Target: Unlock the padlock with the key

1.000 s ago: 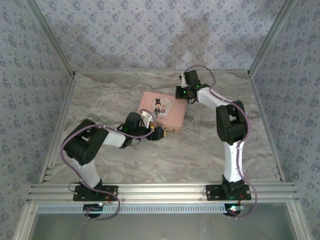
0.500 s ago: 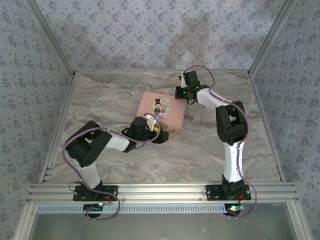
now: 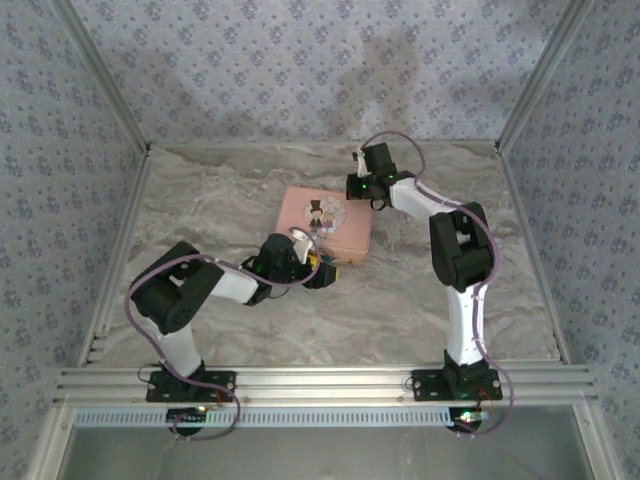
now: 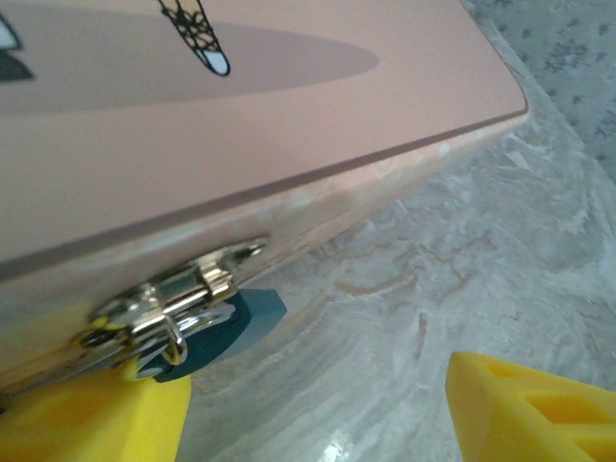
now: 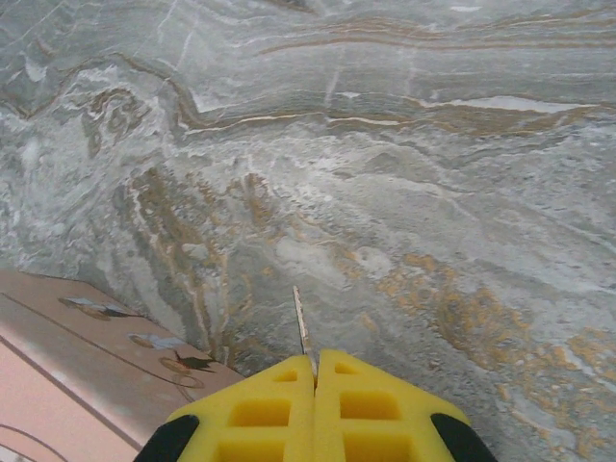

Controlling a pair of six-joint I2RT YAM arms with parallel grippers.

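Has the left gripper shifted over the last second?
Yes. Seen from above, the left gripper has slid slightly right along the near edge of the pink tin, toward its near right corner; the tin itself has also moved slightly.

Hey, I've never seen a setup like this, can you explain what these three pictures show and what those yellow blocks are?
This is a robot: a left arm and a right arm bolted to a marbled table. The wide picture is from a camera above and behind them; the close-ups are from cameras on the wrists. The yellow blocks are the fingers of each arm's gripper. On the table lies a pink tin. A small bluish padlock hangs from its metal clasp. The left gripper is open, close to the padlock. The right gripper is shut on a thin key, beside the tin.
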